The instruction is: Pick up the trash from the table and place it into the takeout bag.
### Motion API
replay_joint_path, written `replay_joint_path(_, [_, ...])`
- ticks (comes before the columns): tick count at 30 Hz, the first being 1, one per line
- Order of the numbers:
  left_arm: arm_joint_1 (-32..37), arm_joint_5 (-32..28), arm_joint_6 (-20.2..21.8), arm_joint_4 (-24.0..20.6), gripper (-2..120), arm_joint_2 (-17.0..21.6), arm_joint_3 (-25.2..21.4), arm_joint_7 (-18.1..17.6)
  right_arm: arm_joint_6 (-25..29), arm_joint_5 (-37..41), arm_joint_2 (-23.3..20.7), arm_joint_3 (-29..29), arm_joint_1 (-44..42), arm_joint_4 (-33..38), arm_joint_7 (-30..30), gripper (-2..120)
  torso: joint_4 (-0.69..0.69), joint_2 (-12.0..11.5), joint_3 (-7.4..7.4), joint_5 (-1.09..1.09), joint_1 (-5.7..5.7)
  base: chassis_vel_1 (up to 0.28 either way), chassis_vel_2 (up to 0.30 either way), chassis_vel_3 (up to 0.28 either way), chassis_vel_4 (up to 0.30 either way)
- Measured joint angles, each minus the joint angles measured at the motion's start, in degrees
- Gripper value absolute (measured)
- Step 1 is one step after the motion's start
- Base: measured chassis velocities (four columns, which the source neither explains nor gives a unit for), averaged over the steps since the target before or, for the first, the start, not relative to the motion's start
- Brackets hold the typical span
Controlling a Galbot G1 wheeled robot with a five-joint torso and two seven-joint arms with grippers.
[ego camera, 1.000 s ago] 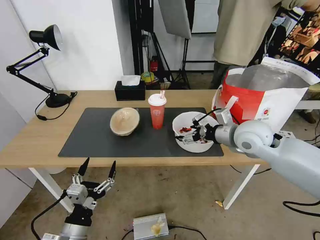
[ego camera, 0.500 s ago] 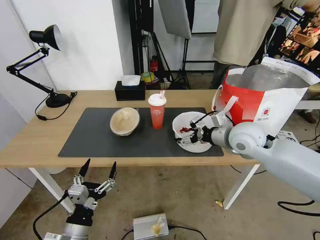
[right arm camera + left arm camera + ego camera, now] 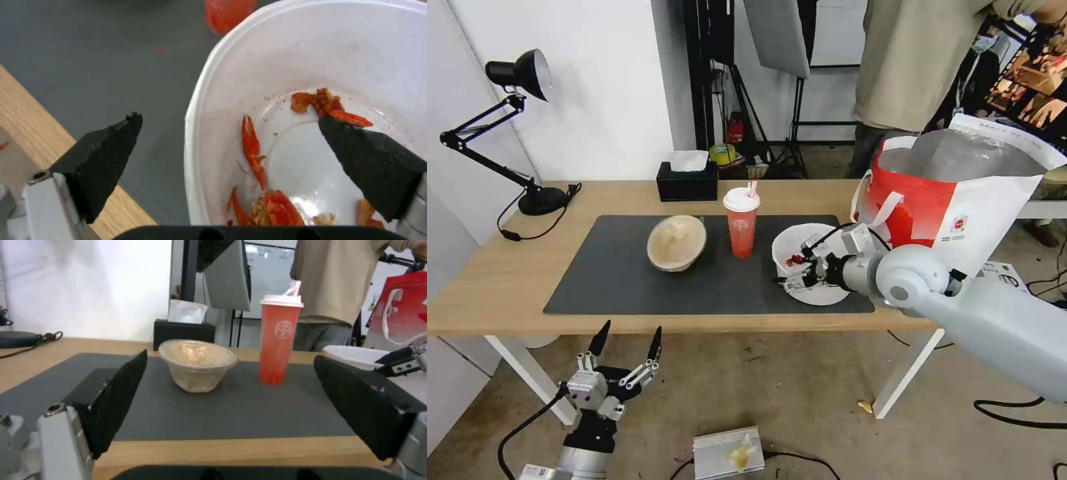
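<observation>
Straddling near rim of white bowl [image 3: 800, 248] on table [image 3: 494, 280], right gripper [image 3: 227, 143] is spread, 1 finger inside, 1 outside. Thin plastic, light, flexes; pinch rim. Left gripper [image 3: 627, 343] spread, idle below table edge.

This looks like a lab or studio where robots are tested, not a home. A plain wood table [image 3: 507, 267] stands on a bare, dirty floor [image 3: 800, 393] by a white wall [image 3: 600, 87]. Black light stands [image 3: 790, 100] and loose cables [image 3: 1014, 407] fill the back. A desk lamp [image 3: 520, 73] sits on the table. A grey power box [image 3: 727, 453] lies on the floor. A whiteboard [image 3: 267, 276] hangs behind.
</observation>
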Motion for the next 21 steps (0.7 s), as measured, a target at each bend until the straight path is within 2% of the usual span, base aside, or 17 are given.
replay_joint_path(3, [-0.08,-0.01,-0.02,0.14,100,0.0,0.06,0.04,-0.08,-0.18,-0.18,-0.03,-0.08,0.05,-0.1,100,0.0,0.0,0.0,0.0,0.0,0.0,0.0,0.0,0.0])
replay_joint_path(6, [-0.16,-0.04,-0.03,0.23,100,0.0,0.07,0.09,-0.17,-0.24,-0.27,-0.04,-0.15,0.18,-0.21,93,0.0,0.0,0.0,0.0,0.0,0.0,0.0,0.0,0.0])
replay_joint_path(10, [-0.08,-0.06,-0.17,0.34,100,-0.12,0.1,0.16,-0.32,-0.46,-0.25,-0.17,-0.3,0.25,-0.27,78,0.0,0.0,0.0,0.0,0.0,0.0,0.0,0.0,0.0])
replay_joint_path(11, [-0.08,-0.06,-0.17,0.34,100,-0.12,0.1,0.16,-0.32,-0.46,-0.25,-0.17,-0.3,0.25,-0.27,78,0.0,0.0,0.0,0.0,0.0,0.0,0.0,0.0,0.0])
replay_joint_path(15, [0.37,-0.07,-1.09,0.42,100,-0.31,0.12,0.32,-0.33,-0.66,-0.11,-0.28,-0.63,0.29,-0.31,57,0.0,0.0,0.0,0.0,0.0,0.0,0.0,0.0,0.0])
replay_joint_path(18, [0.42,-0.08,-1.18,0.43,100,-0.43,0.23,0.42,-0.33,-0.67,-0.05,-0.27,-0.69,0.29,-0.31,50,0.0,0.0,0.0,0.0,0.0,0.0,0.0,0.0,0.0])
replay_joint_path(19, [0.43,-0.06,-1.21,0.43,100,-0.57,0.34,0.54,-0.33,-0.67,0.01,-0.28,-0.73,0.3,-0.31,42,0.0,0.0,0.0,0.0,0.0,0.0,0.0,0.0,0.0])
replay_joint_path(21, [0.43,-0.06,-1.21,0.43,100,-0.59,0.36,0.56,-0.33,-0.67,0.02,-0.27,-0.74,0.31,-0.31,41,0.0,0.0,0.0,0.0,0.0,0.0,0.0,0.0,0.0])
